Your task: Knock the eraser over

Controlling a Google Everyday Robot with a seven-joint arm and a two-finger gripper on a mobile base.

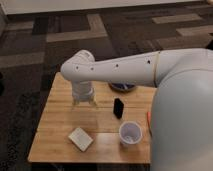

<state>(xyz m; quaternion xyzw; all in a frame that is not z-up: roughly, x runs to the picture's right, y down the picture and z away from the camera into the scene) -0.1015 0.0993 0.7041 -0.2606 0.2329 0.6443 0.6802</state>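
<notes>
Hovering jaws beside blocky black eraser (118,107)

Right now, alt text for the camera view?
The robot's hand hangs over a wooden table, left of an upright black eraser and apart from it. Nearer the camera sit a clear cup and a flat pale square slab.

Glossy white plastic arm (120,70), gripper (84,101) well above the matt pale-wood table (60,125), left of the matt black eraser (118,107); clear plastic cup (130,133), carpet (75,30) rough and dark.
</notes>
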